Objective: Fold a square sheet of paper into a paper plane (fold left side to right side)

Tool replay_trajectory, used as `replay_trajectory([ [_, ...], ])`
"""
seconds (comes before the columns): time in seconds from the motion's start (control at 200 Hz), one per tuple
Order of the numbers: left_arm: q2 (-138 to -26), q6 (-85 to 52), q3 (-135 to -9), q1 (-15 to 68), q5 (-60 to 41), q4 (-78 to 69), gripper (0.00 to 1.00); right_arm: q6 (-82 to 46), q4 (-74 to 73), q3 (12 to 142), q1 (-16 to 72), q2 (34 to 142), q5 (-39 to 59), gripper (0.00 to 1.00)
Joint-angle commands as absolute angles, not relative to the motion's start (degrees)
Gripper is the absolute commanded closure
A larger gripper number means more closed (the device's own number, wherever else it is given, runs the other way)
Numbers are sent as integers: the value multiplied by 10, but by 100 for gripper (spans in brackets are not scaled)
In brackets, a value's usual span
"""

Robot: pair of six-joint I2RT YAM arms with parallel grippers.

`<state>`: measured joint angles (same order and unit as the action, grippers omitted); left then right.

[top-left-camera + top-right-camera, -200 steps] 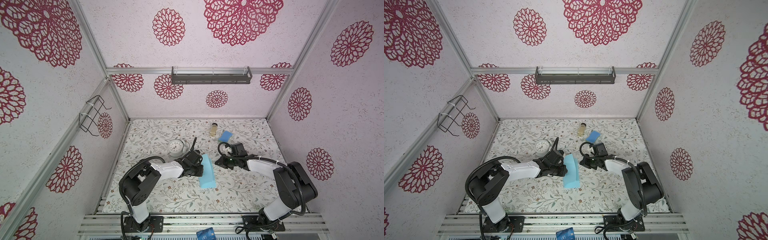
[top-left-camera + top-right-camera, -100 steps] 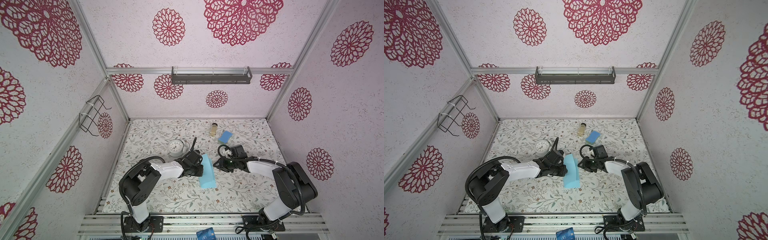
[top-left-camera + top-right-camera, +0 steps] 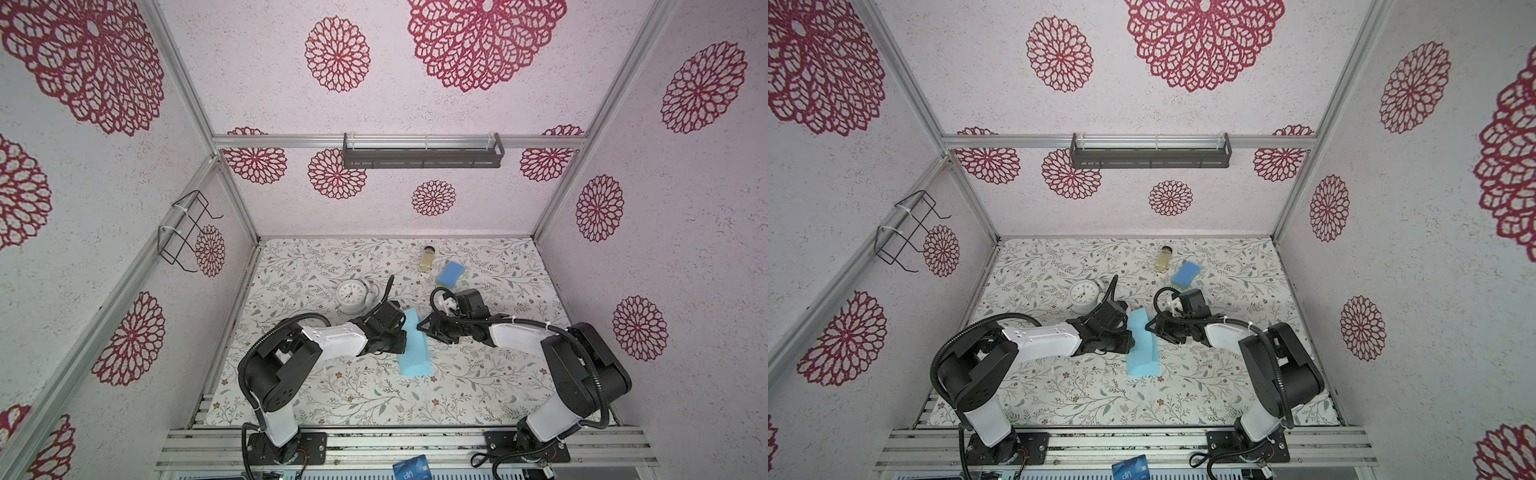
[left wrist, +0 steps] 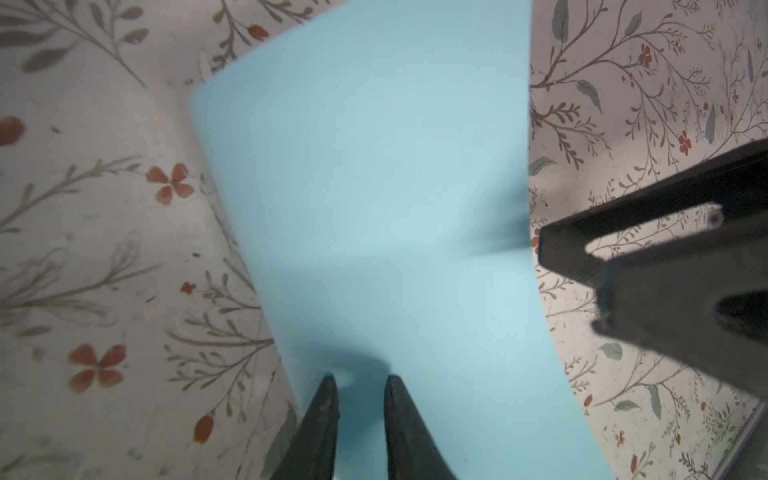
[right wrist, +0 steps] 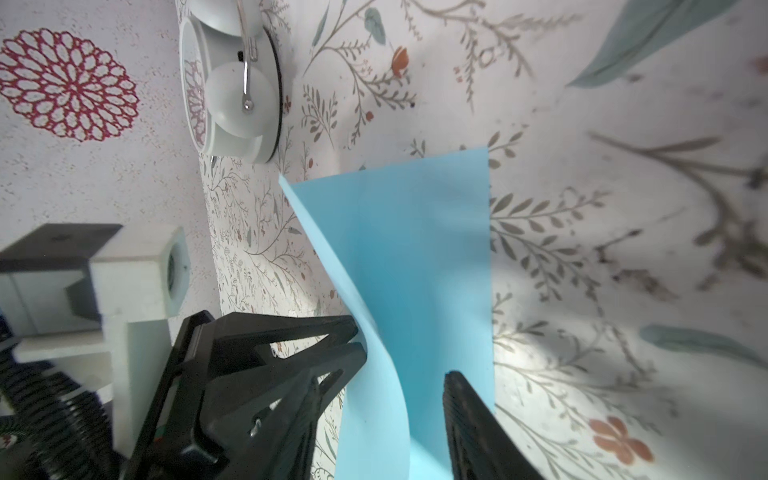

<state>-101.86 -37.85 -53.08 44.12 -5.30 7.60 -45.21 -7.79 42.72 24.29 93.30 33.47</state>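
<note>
Blue square sheet of paper point(image 3: 413, 351) laid folded at worktop point(image 3: 332, 388) middle; left tool point(image 4: 360, 388) narrowly parted on it, right tool point(image 3: 428, 331) spread open alongside.

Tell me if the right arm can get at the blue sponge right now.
Probably yes. The right gripper is open and empty beside the paper; the blue sponge lies just behind it on the mat, with only the small bottle beside it.

Floral-print tabletop point(image 3: 332, 395). On it: white clock point(image 3: 351, 294), small jar point(image 3: 427, 258) beside blue sponge point(image 3: 450, 274) toward the back, square sheet of paper point(image 3: 415, 353) mid-table, curled over.
</note>
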Motion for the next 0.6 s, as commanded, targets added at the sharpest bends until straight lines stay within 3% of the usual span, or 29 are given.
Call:
replay_trajectory([
  [0.0,-989,-389,-541,445,-34,79,76,-473,-109,421,258,944,342,48],
  [0.15,-969,-398,-542,445,-21,84,72,-506,-158,398,266,946,355,51],
  [0.38,-910,-432,-505,443,26,89,51,-528,-189,387,272,941,372,69],
  [0.595,-883,-465,-454,437,31,74,46,-562,-234,370,275,922,387,79],
])
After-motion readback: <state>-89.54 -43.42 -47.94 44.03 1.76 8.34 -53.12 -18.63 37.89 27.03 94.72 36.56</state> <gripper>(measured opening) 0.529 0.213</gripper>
